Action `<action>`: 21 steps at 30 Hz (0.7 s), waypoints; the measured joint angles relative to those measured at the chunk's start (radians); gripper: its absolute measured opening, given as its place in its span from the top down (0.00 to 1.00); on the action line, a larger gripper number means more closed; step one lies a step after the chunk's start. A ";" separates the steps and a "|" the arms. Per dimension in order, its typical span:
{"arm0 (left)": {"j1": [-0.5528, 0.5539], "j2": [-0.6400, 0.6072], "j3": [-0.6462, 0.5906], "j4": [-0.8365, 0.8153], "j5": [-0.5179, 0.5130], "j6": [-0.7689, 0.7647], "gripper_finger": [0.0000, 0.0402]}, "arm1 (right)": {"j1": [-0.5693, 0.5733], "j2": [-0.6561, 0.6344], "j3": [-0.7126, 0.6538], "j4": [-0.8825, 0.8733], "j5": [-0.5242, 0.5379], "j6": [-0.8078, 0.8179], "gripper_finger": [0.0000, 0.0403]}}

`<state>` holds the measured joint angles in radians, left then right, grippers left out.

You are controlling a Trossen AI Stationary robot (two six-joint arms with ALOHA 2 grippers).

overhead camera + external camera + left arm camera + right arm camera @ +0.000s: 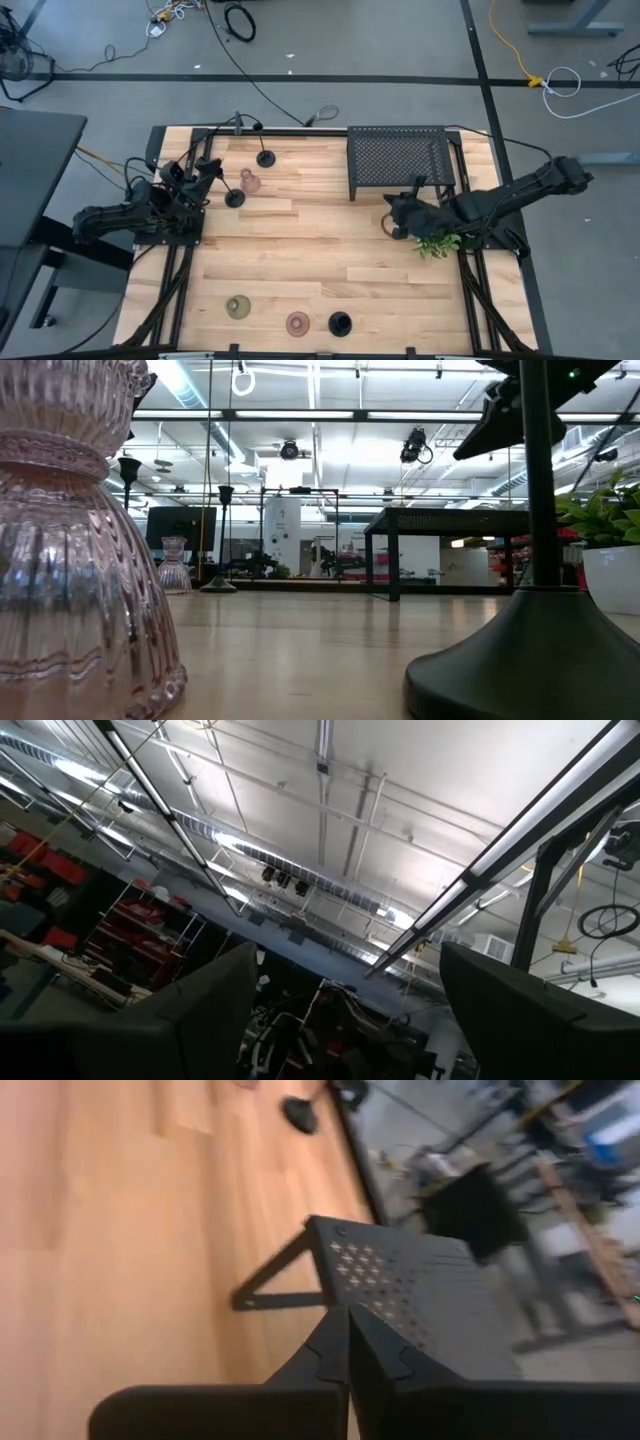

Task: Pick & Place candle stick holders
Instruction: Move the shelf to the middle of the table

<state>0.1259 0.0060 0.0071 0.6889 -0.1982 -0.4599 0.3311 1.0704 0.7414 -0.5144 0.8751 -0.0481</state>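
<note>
Holders are scattered: two black stems [266,157] and a pink one [251,182] up around 11 o'clock, while an olive one [238,307], another pink [298,323] and a black one [341,323] line up at 6. My right gripper [393,214] sits at 3 o'clock beside the perforated tray [400,160] and little plant [438,243], fingers pinched together on nothing, so I reckon it isn't ready to grab yet. Left gripper [208,178] waits at 9 o'clock by the stems, jaws spread wide, pointed up at the ceiling.

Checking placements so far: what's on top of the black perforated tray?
No holder stands on the black perforated tray; its top shows bare. A bit of its front edge is covered by the right end effector.
</note>
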 joint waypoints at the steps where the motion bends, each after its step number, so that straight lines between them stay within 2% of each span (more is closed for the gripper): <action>1: 0.000 0.000 0.000 -0.002 0.000 0.000 0.22 | 0.010 0.014 0.000 -0.005 0.041 0.035 0.99; 3: 0.000 0.000 0.000 -0.006 0.000 0.000 0.22 | 0.026 0.040 0.000 -0.021 0.064 0.111 0.99; 6: 0.000 0.000 0.000 -0.014 0.000 0.000 0.22 | 0.046 0.084 0.000 -0.082 0.073 0.138 0.97; 10: 0.000 0.000 0.000 -0.021 0.000 0.000 0.22 | 0.045 0.128 0.000 -0.141 0.106 0.191 0.90; 13: 0.000 0.000 0.000 -0.033 0.000 0.000 0.22 | 0.038 0.147 0.000 -0.166 0.109 0.239 0.80; 21: 0.000 0.000 0.000 -0.040 0.000 0.000 0.22 | 0.020 0.170 0.000 -0.186 0.101 0.302 0.46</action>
<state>0.1257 0.0063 0.0071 0.6490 -0.1978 -0.4599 0.3508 1.2400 0.7410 -0.7009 0.9764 0.2537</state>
